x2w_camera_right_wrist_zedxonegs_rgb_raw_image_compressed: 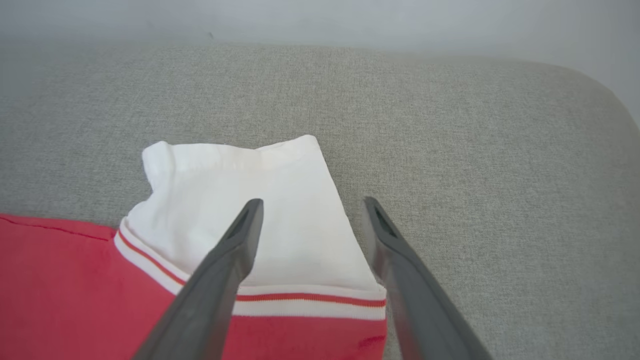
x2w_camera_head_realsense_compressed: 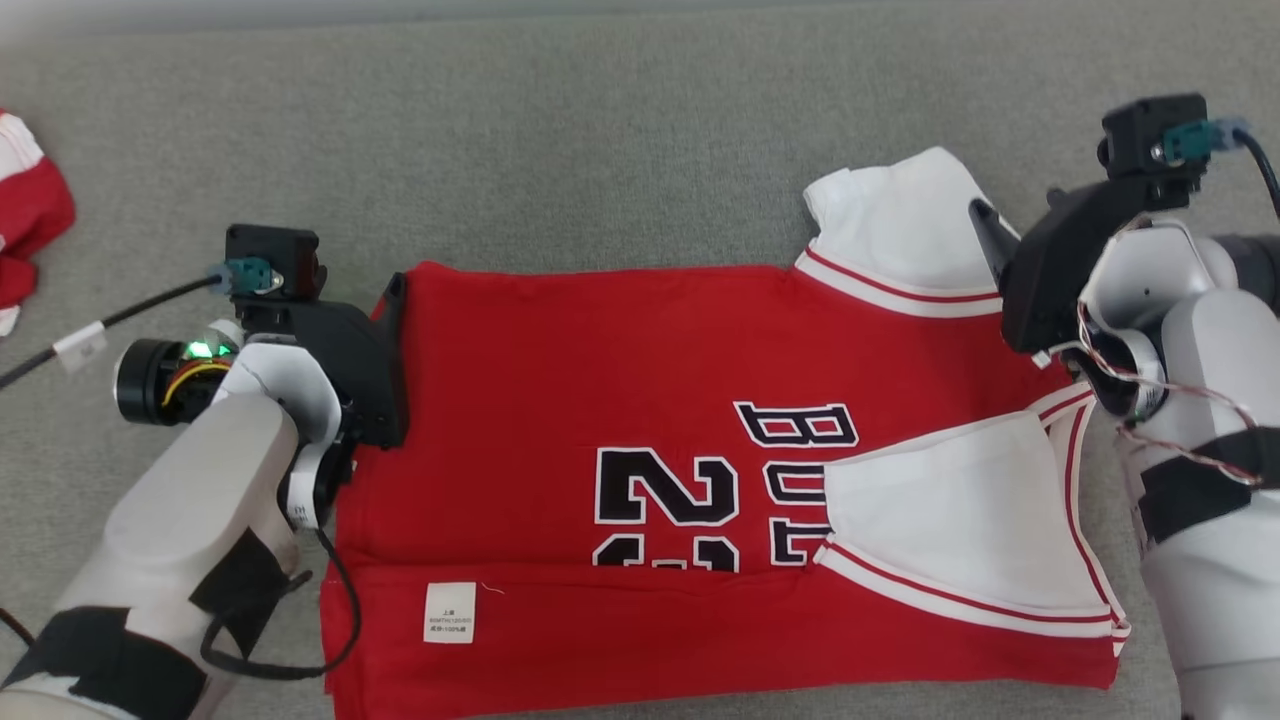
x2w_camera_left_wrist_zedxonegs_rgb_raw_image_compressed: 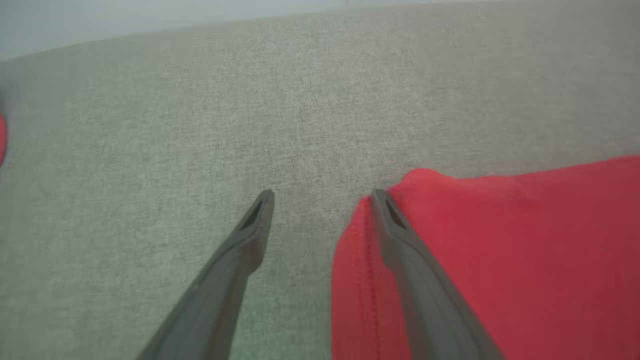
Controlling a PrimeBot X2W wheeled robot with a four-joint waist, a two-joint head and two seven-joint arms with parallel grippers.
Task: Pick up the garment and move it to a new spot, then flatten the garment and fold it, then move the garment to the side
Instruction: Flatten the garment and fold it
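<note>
The left gripper (x2w_camera_left_wrist_zedxonegs_rgb_raw_image_compressed: 322,210) is hanging spread at the jersey's (x2w_camera_head_realsense_compressed: 620,380) hem corner on the robot's left. In its wrist view one dark finger is lying over the red hem and the other is standing over bare grey cloth just beside it. Whether either finger is pressing on the fabric cannot be told.

The right gripper (x2w_camera_right_wrist_zedxonegs_rgb_raw_image_compressed: 312,207) is also standing spread, straddling the outer edge of the far sleeve (x2w_camera_right_wrist_zedxonegs_rgb_raw_image_compressed: 240,185). One finger is sitting over the white cloth and the other over the bench (x2w_camera_head_realsense_compressed: 600,130) just past the sleeve's side.

Between the two grippers the red jersey is lying flat across the bench, hem to the left and shoulders to the right. Its near long edge is folded up over the body, showing a white care label (x2w_camera_head_realsense_compressed: 450,612). The near sleeve (x2w_camera_head_realsense_compressed: 940,500) is folded in over the chest, covering part of the black lettering. The far sleeve is sticking out beyond the far edge.

Beyond that far edge a wide strip of bare grey bench is running the whole width. The bench's rounded corner is showing to the right in the right wrist view. A second red-and-white garment (x2w_camera_head_realsense_compressed: 25,220) is lying well apart at the far left.
</note>
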